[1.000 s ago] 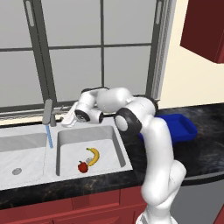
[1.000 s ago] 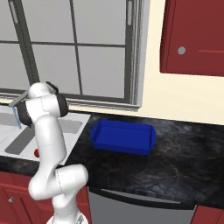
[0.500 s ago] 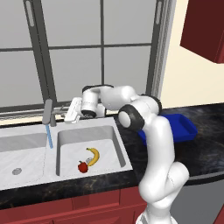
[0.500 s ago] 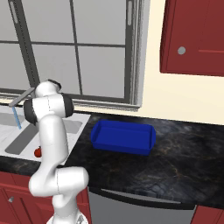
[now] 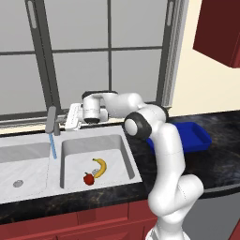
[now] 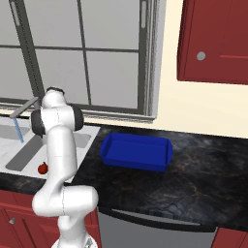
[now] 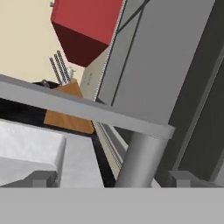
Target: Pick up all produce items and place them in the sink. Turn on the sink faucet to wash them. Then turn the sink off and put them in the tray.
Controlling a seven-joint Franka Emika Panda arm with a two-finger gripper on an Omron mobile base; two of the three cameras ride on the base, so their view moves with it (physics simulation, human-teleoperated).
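Down in the sink point(image 5: 133, 176), the banana point(image 5: 100, 165) and red fruit point(image 5: 88, 178) are lying still. Water is left running from the faucet point(image 5: 52, 123); the wide-open gripper point(image 5: 71, 117) is held beside it. The tray point(image 6: 136, 151) is not yet filled.

I get flat, even, bright light in all three feeds, with no single source I can pick out. The window point(image 5: 110, 61) reads as plain grey, no glare. Shadows are faint; the sink point(image 5: 28, 161) basin walls shade softly. Edges stay sharp, no blur or bending at the borders. The dark surface point(image 6: 203, 174) shows only dull marbling, no highlights.
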